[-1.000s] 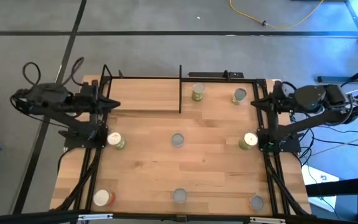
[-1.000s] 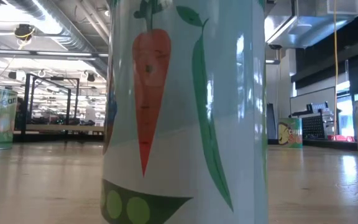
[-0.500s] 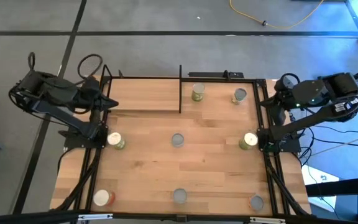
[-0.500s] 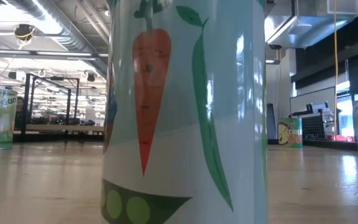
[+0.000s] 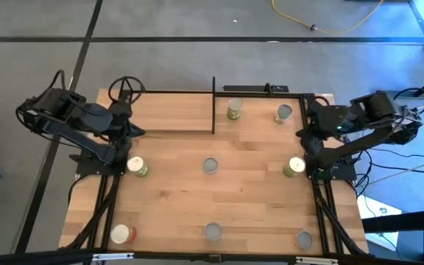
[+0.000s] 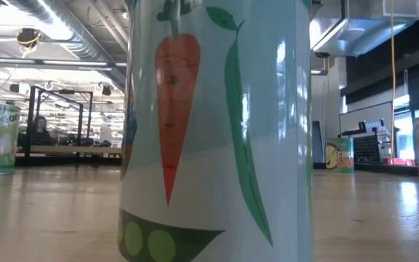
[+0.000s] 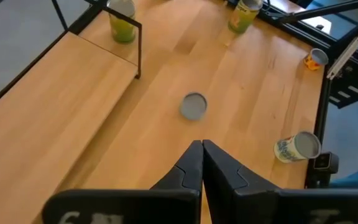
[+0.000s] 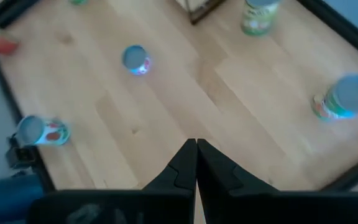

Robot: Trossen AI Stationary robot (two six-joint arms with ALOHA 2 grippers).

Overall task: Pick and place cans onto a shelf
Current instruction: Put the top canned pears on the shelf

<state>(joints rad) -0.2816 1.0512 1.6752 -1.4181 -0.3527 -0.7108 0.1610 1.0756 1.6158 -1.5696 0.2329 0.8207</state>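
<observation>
My cans point(image 5: 210, 166) stand upright, scattered on the table point(image 5: 175, 199) — none on the shelf point(image 5: 171, 112). Both arms have swung inward; left gripper point(image 7: 202, 149) and right gripper point(image 8: 196, 146) pinched closed, empty.

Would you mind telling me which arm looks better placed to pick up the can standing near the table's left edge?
The left arm, probably. Its end effector, fingers shut and empty, hovers just behind that green-yellow can, beside the shelf. The right end effector, also shut, is across the table, nearer another can.
</observation>
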